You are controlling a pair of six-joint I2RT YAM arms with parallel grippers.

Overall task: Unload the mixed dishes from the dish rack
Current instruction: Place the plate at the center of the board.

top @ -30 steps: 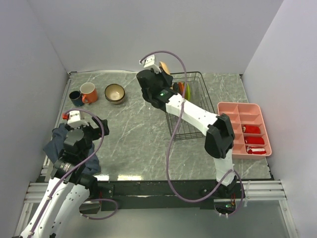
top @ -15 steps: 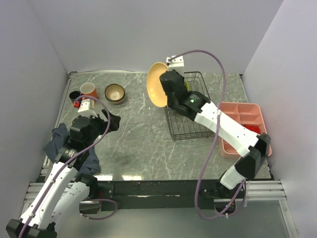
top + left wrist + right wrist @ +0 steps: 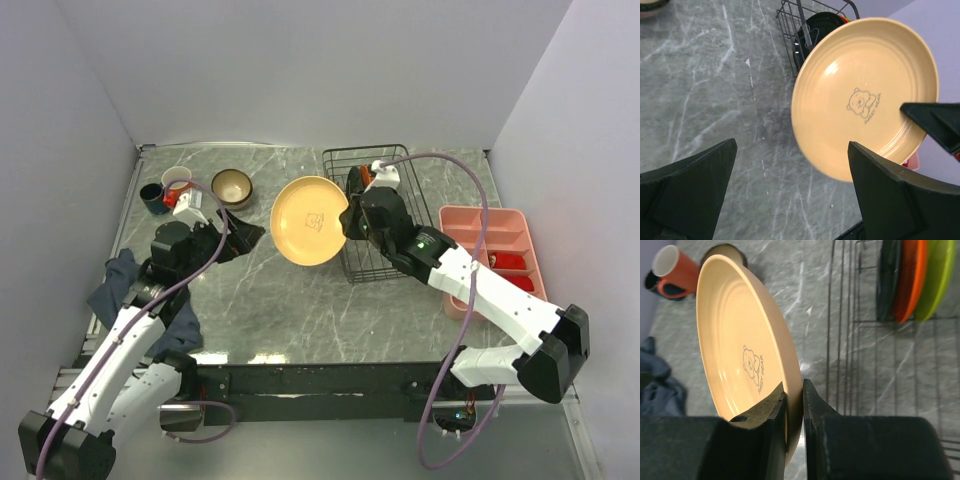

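The right gripper [image 3: 794, 390] is pinching the rim of a tan plate [image 3: 742, 345], its two fingers closed to a narrow slit with the plate's edge between them. The plate is hanging in the air over the grey marbled bench [image 3: 280, 300], just to the left of the dish rack [image 3: 375, 265] and clear of its wires. It is tilting, with its inner face turned up and toward the left arm.

The tan plate is round and glossy, a pale peach-yellow, with shallow concentric steps running from rim to well. A small bear drawing with a line of lettering under it is sitting at its centre.

The left gripper [image 3: 792, 146] is standing wide open and holding nothing. Its black fingers are framing the plate from below in the left wrist view, not touching it.

Inside the black wire rack, three plates are standing on edge side by side: a dark plate [image 3: 888, 280], an orange-red plate [image 3: 912, 280] and a green plate [image 3: 937, 275].

At the far left of the bench, an orange mug [image 3: 178, 183], a dark-blue cup [image 3: 152, 197] and a brown bowl [image 3: 232, 187] are sitting close together.

A pink tray [image 3: 500, 225] is lying to the right of the rack.
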